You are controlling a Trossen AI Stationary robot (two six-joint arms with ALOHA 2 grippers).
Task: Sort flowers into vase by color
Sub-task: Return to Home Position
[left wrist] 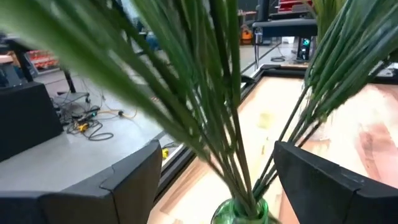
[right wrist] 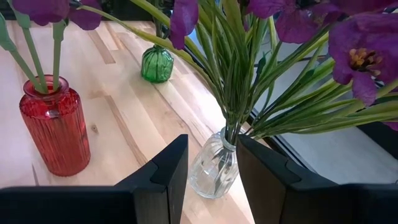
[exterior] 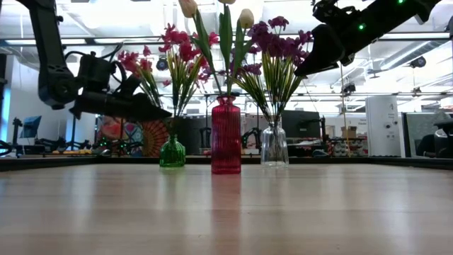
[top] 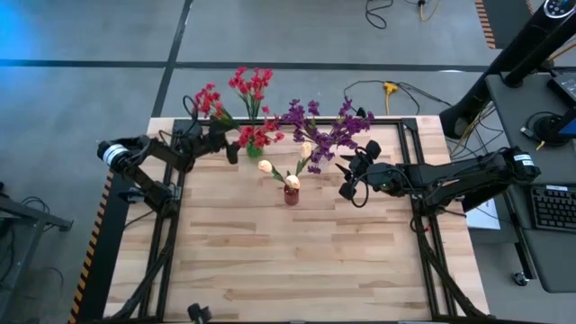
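The red ribbed glass vase [exterior: 226, 134] stands nearest the front of the pale wooden table [top: 270, 261] and holds the cream-yellow tulips [top: 266, 166] on thin green stems. Just behind the red vase and to its right is the clear glass vase [right wrist: 214, 168] with the purple flowers [top: 328, 130]. The right gripper [right wrist: 211, 142] hovers to the right of the red vase, near the clear one but not touching it, with its fingers spread and empty. Farther back, left of the red vase, the small green glass vase [exterior: 172, 152] holds the red flowers [top: 238, 94]. The left gripper [left wrist: 217, 152] hangs beside it at stem height, fingers wide apart and gripping nothing. The green stems show between them, but I cannot tell whether the fingers reach around the stems or stop just short.

Each colour appears to sit in its own vase, so the sorting looks done. The sprigs are probably light, with thin springy stems and soft blossoms. Being far taller than the vases, they likely make them top-heavy and easy to tip. The best hold would be on the bunched stems just above a vase's neck, never on the blossoms. A careless pull-away could snag the leaves.
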